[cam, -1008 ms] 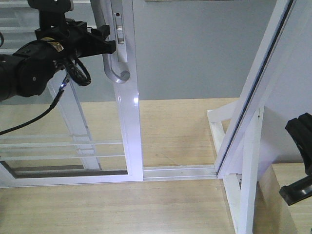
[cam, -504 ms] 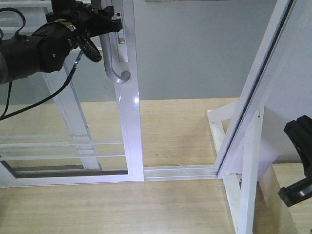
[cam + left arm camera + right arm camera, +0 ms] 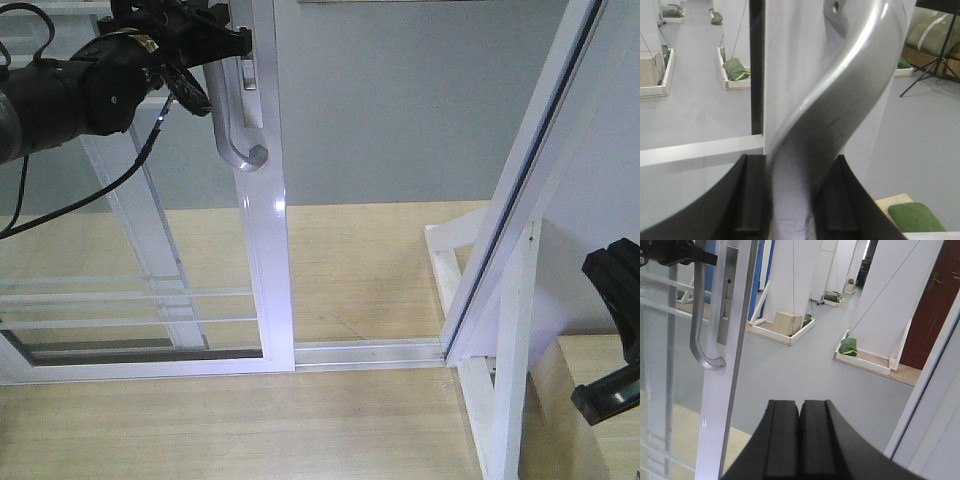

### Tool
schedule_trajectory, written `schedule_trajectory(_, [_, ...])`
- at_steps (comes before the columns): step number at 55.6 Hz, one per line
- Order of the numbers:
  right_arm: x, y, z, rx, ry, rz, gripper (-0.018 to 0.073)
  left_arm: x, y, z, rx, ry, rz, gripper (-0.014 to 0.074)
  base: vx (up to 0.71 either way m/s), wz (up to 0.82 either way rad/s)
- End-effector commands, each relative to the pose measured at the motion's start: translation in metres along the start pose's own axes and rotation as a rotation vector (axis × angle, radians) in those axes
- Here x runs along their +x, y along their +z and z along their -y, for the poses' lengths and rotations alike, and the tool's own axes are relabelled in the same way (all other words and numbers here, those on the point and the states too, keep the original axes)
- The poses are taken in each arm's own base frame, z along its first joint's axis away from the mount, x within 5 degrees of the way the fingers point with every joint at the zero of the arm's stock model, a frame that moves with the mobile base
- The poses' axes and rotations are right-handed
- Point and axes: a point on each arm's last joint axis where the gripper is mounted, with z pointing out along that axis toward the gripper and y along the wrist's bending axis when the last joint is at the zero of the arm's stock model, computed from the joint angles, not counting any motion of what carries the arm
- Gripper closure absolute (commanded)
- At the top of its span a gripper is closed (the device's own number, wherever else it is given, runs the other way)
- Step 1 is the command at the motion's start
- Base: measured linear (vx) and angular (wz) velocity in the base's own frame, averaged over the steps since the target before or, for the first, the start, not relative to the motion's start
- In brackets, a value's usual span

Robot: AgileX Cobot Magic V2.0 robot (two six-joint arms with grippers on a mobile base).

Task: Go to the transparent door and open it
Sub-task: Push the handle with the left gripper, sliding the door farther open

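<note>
No readable text, brand, number or sign anywhere, transparent door included; yellowish label on left arm too blurred to read.

Our front camera looks forward and down onto the door and floor, at middling range. Our left wrist camera sits close against the handle; our right wrist camera sees that same handle from farther back.

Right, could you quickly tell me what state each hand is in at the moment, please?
Left hand: closed on the grey pull handle.
Right hand: closed, holding nothing.
</note>
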Motion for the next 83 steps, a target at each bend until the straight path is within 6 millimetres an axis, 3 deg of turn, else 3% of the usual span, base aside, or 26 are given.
schedule_trajectory(1, [-0.016, 0.0, 0.004, 0.03, -0.008, 0.1, 0.0565, -0.04, -0.016, 0.003, 0.005, 0.025, 0.126, 0.0605, 0.0, 0.0])
schedule_trajectory(8, [-0.015, 0.0, 0.004, 0.027, -0.008, 0.089, 0.0565, -0.05, -0.022, -0.003, -0.01, 0.023, 0.146, 0.0598, 0.0, 0.0])
schedule_trajectory(27, [-0.015, 0.0, 0.004, 0.026, -0.008, 0.086, 0.0565, -0.078, -0.047, -0.051, -0.123, -0.024, 0.168, 0.0596, 0.0, 0.0])
schedule_trajectory(46, [-0.014, 0.0, 0.004, 0.024, -0.008, 0.077, 0.0565, -0.094, -0.066, -0.079, -0.197, 0.054, 0.185, 0.0596, 0.0, 0.0])
schedule_trajectory(69, [-0.012, 0.0, 0.003, 0.019, -0.007, 0.055, 0.0565, -0.106, -0.085, -0.082, -0.202, 0.083, 0.144, 0.0596, 0.0, 0.0])
schedule_trajectory(83, [-0.012, 0.0, 0.003, 0.018, -0.007, 0.051, 0.0565, -0.112, -0.131, -0.085, -0.22, 0.157, 0.021, 0.0596, 0.0, 0.0])
